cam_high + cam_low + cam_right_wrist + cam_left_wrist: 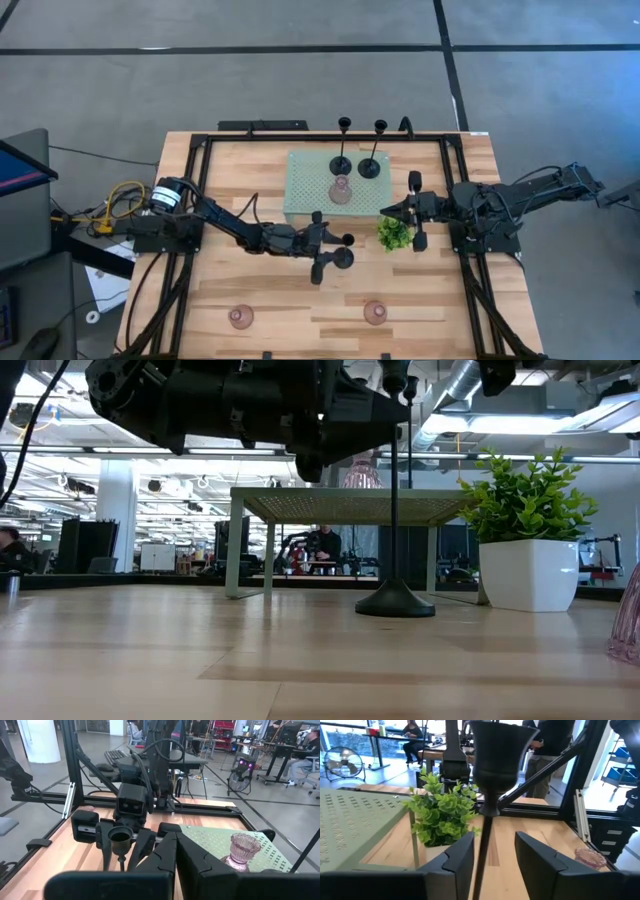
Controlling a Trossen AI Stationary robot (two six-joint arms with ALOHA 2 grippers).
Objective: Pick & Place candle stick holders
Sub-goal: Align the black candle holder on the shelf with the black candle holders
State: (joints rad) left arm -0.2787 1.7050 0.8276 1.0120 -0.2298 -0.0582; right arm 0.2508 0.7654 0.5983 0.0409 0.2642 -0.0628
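Black candle stick holder [492, 780] stands on the bench [300, 300] between the left gripper [335, 252] fingers, not yet gripped; right gripper [388, 212] is closed.

table [300, 300]: pale wood planks, smooth satin
tray [310, 180]: pale green, perforated, matt
black candle holder [395, 598]: matt
pink holder [243, 851]: ribbed glass, glossy
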